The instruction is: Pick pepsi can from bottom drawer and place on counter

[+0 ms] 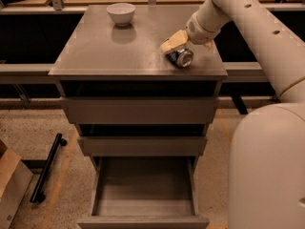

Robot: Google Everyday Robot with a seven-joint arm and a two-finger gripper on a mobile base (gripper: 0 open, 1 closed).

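The pepsi can point(181, 57) is dark blue with a silver end turned toward the camera. It is tilted on its side at the right front of the counter point(119, 51), touching or just above the slab. My gripper point(183, 49) comes in from the upper right and is open over the can, with one tan finger point(172, 42) over its upper left side. The bottom drawer point(143, 190) is pulled open below and shows only its bare floor.
A white bowl point(120, 12) stands at the counter's back left. The two upper drawers point(140, 109) are slightly ajar. My white base point(269, 171) fills the lower right. A black bar point(46, 168) and a cardboard box point(10, 185) lie on the floor at left.
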